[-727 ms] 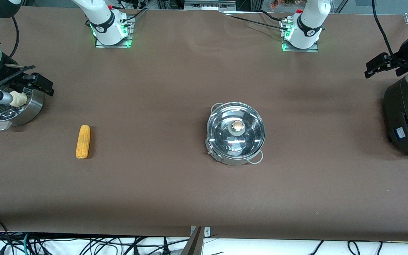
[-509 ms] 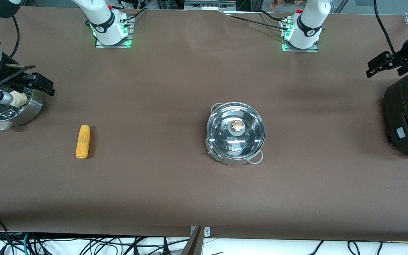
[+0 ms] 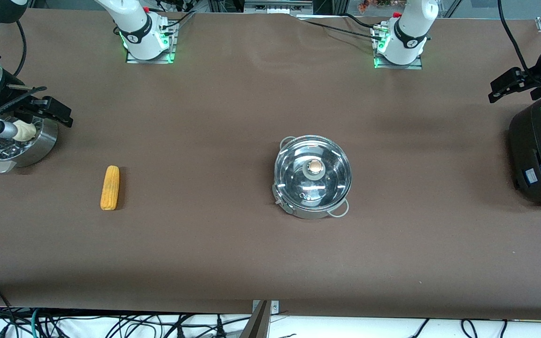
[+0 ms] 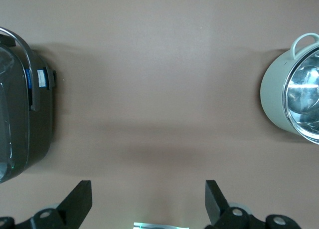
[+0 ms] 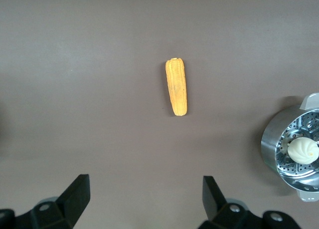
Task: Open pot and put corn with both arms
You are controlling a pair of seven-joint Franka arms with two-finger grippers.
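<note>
Two empty grippers, jaws spread, up over the table's ends.
We see the corn (image 5: 177, 87) and lidded pot (image 3: 312, 176) lying well clear of both.

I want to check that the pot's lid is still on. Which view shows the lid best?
The front view: the whole glass lid sits on the pot, its knob at the centre. The left wrist view catches only the pot's edge and one loop handle. The right wrist view shows none of it.
</note>
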